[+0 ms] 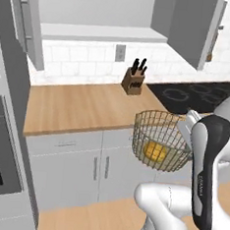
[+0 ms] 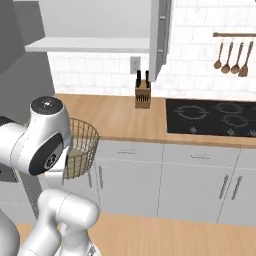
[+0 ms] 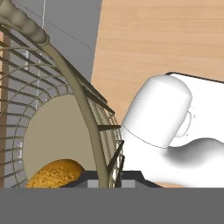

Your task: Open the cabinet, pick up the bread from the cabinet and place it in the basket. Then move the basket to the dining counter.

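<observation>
The basket [image 1: 160, 140] hangs in the air in front of the wooden surface [image 1: 83, 107], off its edge, with the bread [image 1: 154, 151] lying on its base. The fingers [image 3: 94, 179] are clamped on the basket's rim. The cabinet [image 1: 103, 17] stands open above

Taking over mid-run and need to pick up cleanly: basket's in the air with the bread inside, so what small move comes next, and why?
Probably keep the grip and carry the basket away from the cabinets toward the dining counter. The gripper is shut on the basket's rim, the bread already lies on its base, and the basket hangs in front of the counter, resting on nothing. Hold it level so the bread stays put.
</observation>
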